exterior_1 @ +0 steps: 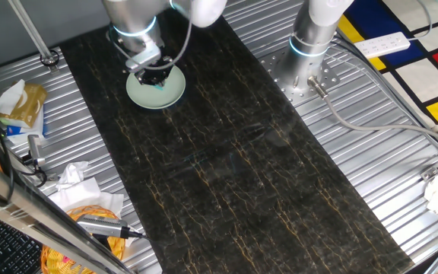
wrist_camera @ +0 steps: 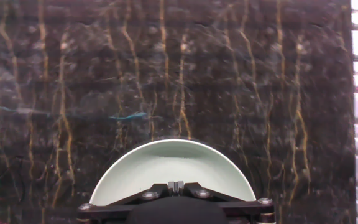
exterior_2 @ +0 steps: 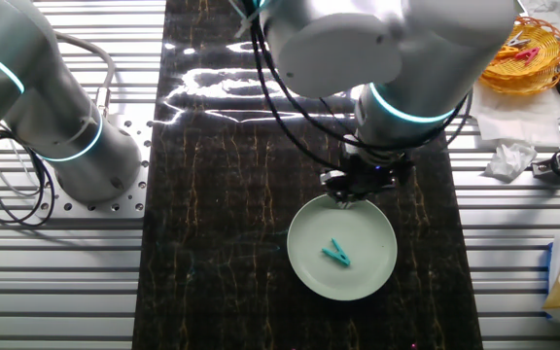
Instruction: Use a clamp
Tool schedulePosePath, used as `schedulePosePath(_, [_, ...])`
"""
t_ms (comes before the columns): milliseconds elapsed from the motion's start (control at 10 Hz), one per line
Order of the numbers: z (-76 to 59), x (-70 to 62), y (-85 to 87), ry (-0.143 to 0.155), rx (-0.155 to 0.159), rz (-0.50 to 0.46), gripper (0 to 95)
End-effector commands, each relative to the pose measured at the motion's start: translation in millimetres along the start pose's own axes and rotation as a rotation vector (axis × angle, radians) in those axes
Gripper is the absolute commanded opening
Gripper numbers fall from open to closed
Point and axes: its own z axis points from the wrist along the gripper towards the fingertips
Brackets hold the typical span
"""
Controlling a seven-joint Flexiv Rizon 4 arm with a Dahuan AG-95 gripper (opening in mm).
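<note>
Left edge, one fixed view: crumpled white tissue [exterior_1: 73,177], an orange wire basket [exterior_1: 82,247] at bottom left, a yellow and white packet [exterior_1: 19,104] on the ribbed metal table [exterior_1: 333,144]. Centre: dark marbled mat [exterior_1: 226,160] with gold veins, running the length of the table. Upper left of mat: round pale green plate [exterior_1: 157,89], part covered by the gripper [exterior_1: 152,76] hanging over it. Right: silver arm base [exterior_1: 312,42] bolted to the metal, white power strip [exterior_1: 382,44] on a red, yellow and blue panelled floor beyond. Other fixed view, left to right: arm base [exterior_2: 61,126], mat [exterior_2: 212,194], plate [exterior_2: 358,277] near the lower middle, teal clamp [exterior_2: 336,254] lying flat and slantwise near plate centre, apart from the gripper [exterior_2: 350,194], which hovers over the plate's far rim, well clear of the clamp. Hand view: plate rim [wrist_camera: 166,152] arching above black gripper hardware; fingertips together at bottom centre. Claw opening: closed; nothing seen held.
</note>
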Motion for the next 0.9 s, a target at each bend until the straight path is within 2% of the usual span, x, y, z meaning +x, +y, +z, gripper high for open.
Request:
schedulePosePath(100, [5.9,1.2,4.4,-0.032,0.082,-0.165,0.0])
schedulePosePath(200, [7.6,1.6,7.4,-0.024,0.1,-0.169,0.0])
schedulePosePath(300, [11.7,5.2,12.6,-0.014,0.134,-0.171,0.0])
schedulePosePath(500, [15.4,14.3,15.4,-0.001,0.141,-0.184,0.0])
schedulePosePath(600, [18.8,19.3,16.6,0.01,0.157,-0.182,0.0])
schedulePosePath(700, [22.6,22.0,16.9,0.014,0.16,-0.168,0.0])
schedulePosePath(800, [25.5,23.7,17.0,0.028,0.161,-0.16,0.0])
schedulePosePath(900, [30.1,28.7,16.9,0.06,0.166,-0.152,0.0])
